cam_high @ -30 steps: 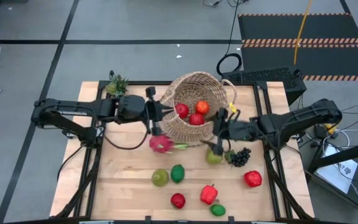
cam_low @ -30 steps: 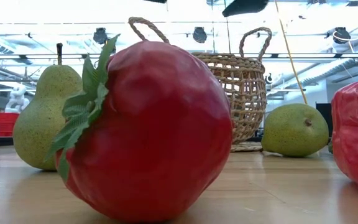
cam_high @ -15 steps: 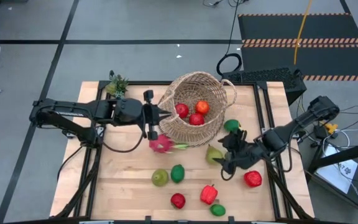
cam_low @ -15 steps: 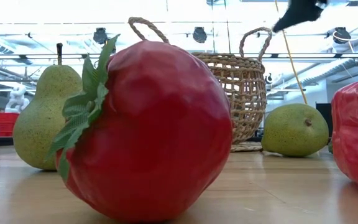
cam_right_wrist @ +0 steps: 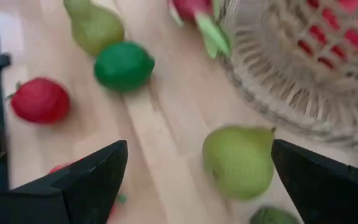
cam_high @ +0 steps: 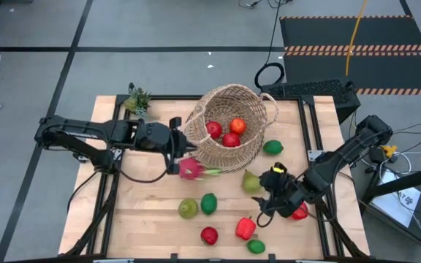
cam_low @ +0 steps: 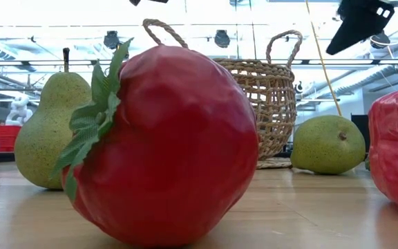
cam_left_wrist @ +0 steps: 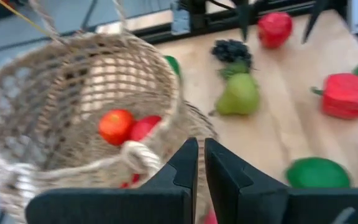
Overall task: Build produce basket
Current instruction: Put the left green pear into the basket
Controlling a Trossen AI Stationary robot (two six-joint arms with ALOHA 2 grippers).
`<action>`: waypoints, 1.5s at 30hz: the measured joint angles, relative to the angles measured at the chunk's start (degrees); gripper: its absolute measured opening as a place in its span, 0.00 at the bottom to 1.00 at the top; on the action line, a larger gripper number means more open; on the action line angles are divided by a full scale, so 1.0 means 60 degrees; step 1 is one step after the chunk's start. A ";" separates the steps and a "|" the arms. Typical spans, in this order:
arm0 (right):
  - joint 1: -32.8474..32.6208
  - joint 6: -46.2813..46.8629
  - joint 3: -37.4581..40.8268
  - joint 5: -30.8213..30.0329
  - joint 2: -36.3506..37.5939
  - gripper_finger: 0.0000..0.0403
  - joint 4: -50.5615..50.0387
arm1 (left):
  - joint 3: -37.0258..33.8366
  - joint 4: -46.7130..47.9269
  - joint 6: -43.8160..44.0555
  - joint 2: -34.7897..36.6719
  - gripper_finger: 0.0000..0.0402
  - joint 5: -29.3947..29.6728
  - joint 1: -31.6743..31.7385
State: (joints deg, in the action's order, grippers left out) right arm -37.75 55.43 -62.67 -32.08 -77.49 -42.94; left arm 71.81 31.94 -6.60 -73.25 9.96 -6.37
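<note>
1. Right gripper (cam_high: 270, 199) now hangs with its fingers spread wide and empty over the near right part of the table, above the dark grapes (cam_left_wrist: 230, 50) and beside a red fruit (cam_high: 298, 211); a second ago it was up at the basket's right rim
2. Left behind by that move, a green lime (cam_high: 272, 147) now lies bare on the table just right of the basket (cam_high: 251, 98), outside it, so it looks dropped short
3. Left gripper (cam_high: 174, 152) sits with its fingers pressed together and empty at the basket's left side, just above the pink dragonfruit (cam_high: 189, 169); it has slid a little back from the rim
4. Three red and orange fruits lie inside the basket, which stands upright
5. Most produce is out on the table: the pear (cam_high: 251, 181), a red pepper (cam_high: 245, 228), limes and an apple, so the task is only partly done and the right arm seems to be lining up its next pick
</note>
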 joint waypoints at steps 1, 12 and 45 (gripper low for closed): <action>-0.0043 -0.0110 0.0000 -0.0298 -0.0136 0.97 0.0216 | 0.0000 0.0062 0.0154 -0.0025 0.08 0.0001 -0.0123; -0.0165 -0.2637 0.0000 -0.1402 -0.1485 0.97 0.3301 | -0.0280 0.0368 0.0752 -0.0254 0.08 0.0023 -0.1828; -0.0228 -0.0829 -0.0004 -0.1448 -0.2853 0.97 0.5908 | -0.3803 -0.2607 0.2461 -0.0434 0.16 -0.0248 -0.4192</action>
State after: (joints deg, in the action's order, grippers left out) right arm -39.11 50.46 -62.70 -40.77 -94.61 -7.49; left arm 48.99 16.29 8.16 -75.85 8.47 -31.53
